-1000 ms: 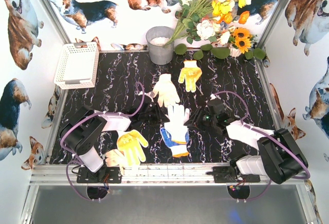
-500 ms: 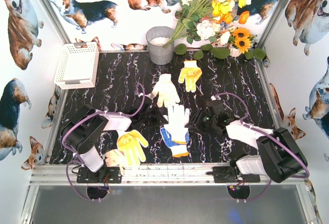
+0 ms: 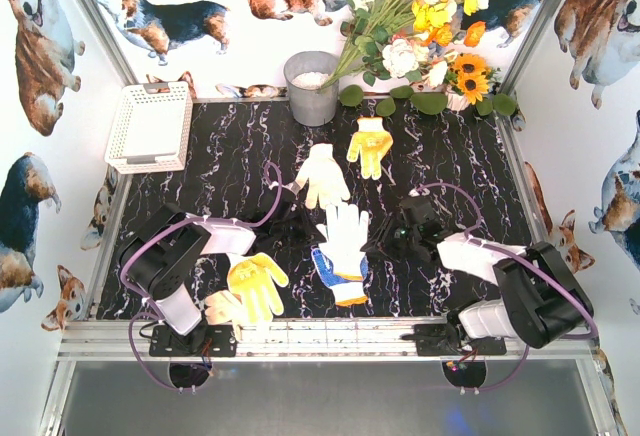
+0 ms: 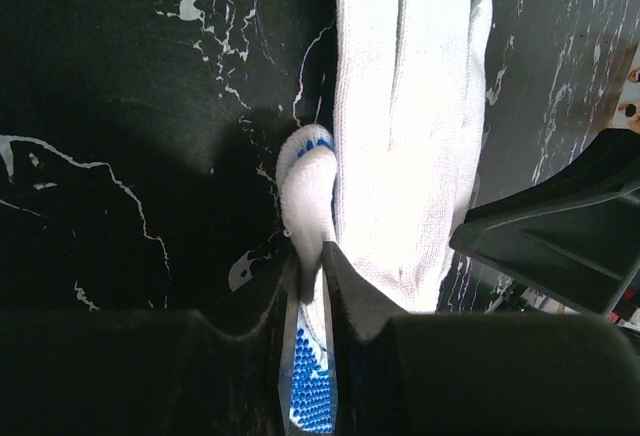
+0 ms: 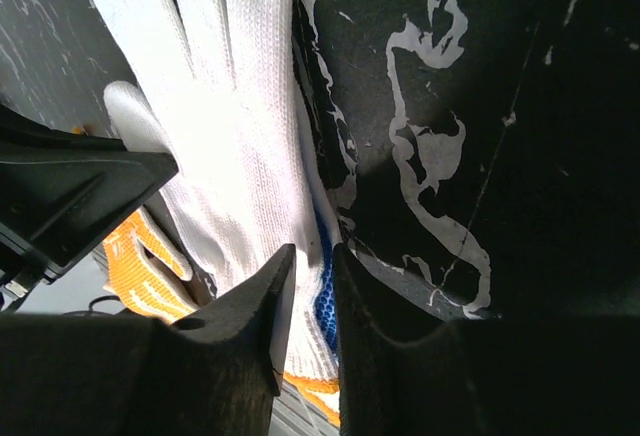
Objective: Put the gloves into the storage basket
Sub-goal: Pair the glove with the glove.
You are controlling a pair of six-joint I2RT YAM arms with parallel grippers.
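Note:
At the table's middle a white glove (image 3: 345,228) lies on a blue-dotted glove (image 3: 335,274). My left gripper (image 3: 306,228) comes in from the left. In its wrist view the left gripper (image 4: 310,261) is shut on the white glove's thumb (image 4: 308,181). My right gripper (image 3: 378,240) comes in from the right. There the right gripper (image 5: 312,261) is pinched over the pair's edge, with white glove (image 5: 240,126) and blue dots (image 5: 322,306) between its jaws. The storage basket (image 3: 150,126) stands at the far left, holding nothing I can see.
Other gloves lie about: a white one (image 3: 322,174), a yellow one (image 3: 370,144) further back, a yellow one (image 3: 255,281) and a pale one (image 3: 222,306) near the left arm's base. A grey bucket (image 3: 312,86) and flowers (image 3: 420,26) stand at the back.
My left jaws have closed onto the glove's thumb. The right jaws have narrowed slightly and the right gripper has moved down at the pair's edge. The gloves have not moved.

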